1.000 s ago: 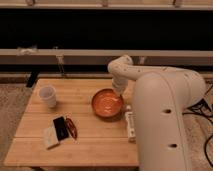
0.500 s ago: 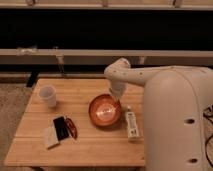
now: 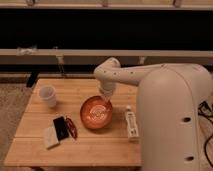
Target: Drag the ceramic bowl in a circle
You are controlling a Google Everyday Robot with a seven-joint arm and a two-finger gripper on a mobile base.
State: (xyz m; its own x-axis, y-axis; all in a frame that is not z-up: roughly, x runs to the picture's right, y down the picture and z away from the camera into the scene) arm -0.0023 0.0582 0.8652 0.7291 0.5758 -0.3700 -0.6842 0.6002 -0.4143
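Ceramic bowl (image 3: 94,116) sits further left and closer to the near edge of the table (image 3: 100,152) than in both earlier frames, a steady slide down-left. Gripper (image 3: 105,101) has travelled with it and now dips at the bowl's upper-right rim, touching it there. Whether it is clamped on the rim or just pressing cannot be told. Arm (image 3: 125,75) bends over from the right, and its elbow has come lower and more to the left than before. The other things have not moved: white cup (image 3: 47,95) at the left far side, black flat item (image 3: 60,128) and white block (image 3: 50,137) at the left near side, with a thin red-rimmed thing (image 3: 71,128) beside them. White bottle (image 3: 131,125) lies on the right. The bowl is now near the red-rimmed thing on its left, with a small gap, and apart from the bottle on its right. Bare wood lies behind the bowl toward the far edge, between the cup and the arm, and a bare strip runs along the near edge. The table's right edge is hidden by the robot body (image 3: 172,120) (it fills the right side of the view). The bowl is tilted
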